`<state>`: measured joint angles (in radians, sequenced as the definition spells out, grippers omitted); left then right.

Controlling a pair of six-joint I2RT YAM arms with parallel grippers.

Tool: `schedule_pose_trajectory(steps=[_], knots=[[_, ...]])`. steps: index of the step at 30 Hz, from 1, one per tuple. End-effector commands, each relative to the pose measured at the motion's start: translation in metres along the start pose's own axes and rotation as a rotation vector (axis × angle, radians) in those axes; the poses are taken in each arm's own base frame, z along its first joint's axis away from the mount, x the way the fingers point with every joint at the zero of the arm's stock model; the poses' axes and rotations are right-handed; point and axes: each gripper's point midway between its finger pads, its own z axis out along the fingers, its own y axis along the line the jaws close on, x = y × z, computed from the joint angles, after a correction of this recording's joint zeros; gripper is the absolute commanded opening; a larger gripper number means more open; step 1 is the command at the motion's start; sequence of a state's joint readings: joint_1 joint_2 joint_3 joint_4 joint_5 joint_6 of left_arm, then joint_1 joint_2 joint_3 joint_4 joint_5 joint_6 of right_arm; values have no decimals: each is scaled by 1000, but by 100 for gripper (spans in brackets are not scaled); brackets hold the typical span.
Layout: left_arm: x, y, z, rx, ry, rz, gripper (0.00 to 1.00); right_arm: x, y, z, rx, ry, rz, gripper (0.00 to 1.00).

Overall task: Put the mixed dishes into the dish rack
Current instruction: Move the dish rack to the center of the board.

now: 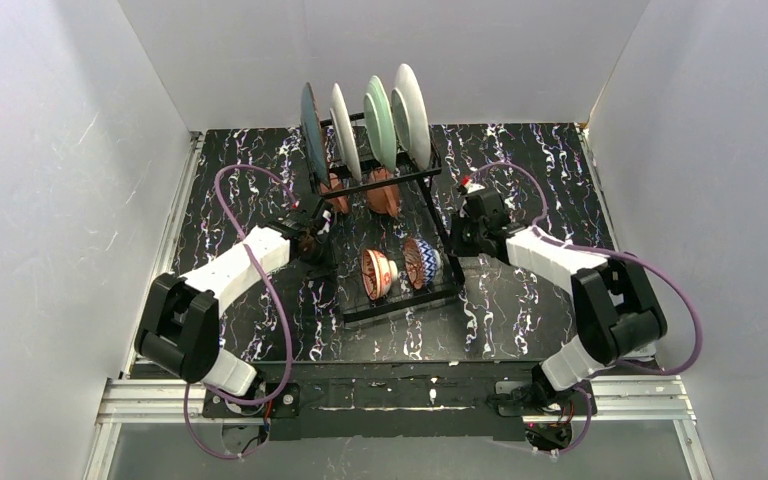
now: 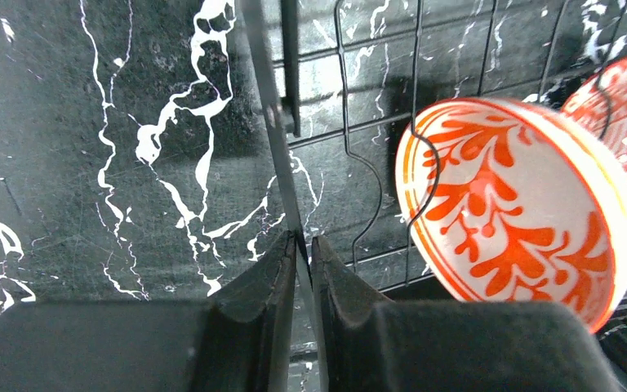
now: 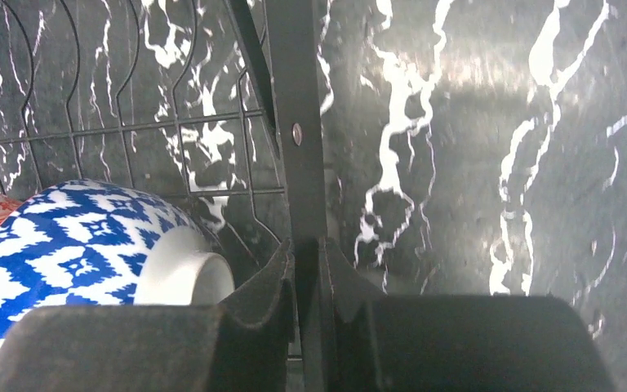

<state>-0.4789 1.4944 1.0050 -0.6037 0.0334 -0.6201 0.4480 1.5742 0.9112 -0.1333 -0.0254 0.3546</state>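
Nearest, the left pincer (image 2: 302, 242) is clamped on the thin left edge rail of the dish rack (image 1: 400, 307); the right pincer (image 3: 306, 245) is clamped on its right frame bar. The rack stands mid-surface (image 1: 530, 310), with four plates (image 1: 380, 120) upright at the far end and two bowls (image 1: 378, 272) on edge near the front. Bare surface flanks both sides.

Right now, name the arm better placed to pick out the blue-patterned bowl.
Right: the right gripper, shut on the black wire dish rack, is beside the blue-and-white patterned bowl; the left gripper clamps the rack's opposite side, past the orange-patterned bowl.
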Motion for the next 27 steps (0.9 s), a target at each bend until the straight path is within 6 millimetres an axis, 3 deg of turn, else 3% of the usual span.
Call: schedule_pose_trajectory(steps=[1,12,27], knots=[[-25,25,-25,-69,-124,-11,0,-6,-35,-34,147,-92,140,1],[-26,31,-32,-69,-152,-24,0,38,-31,-50,87,-82,236,1],[-18,29,-56,-19,-176,10,0,31,27,-43,-4,-117,228,1]])
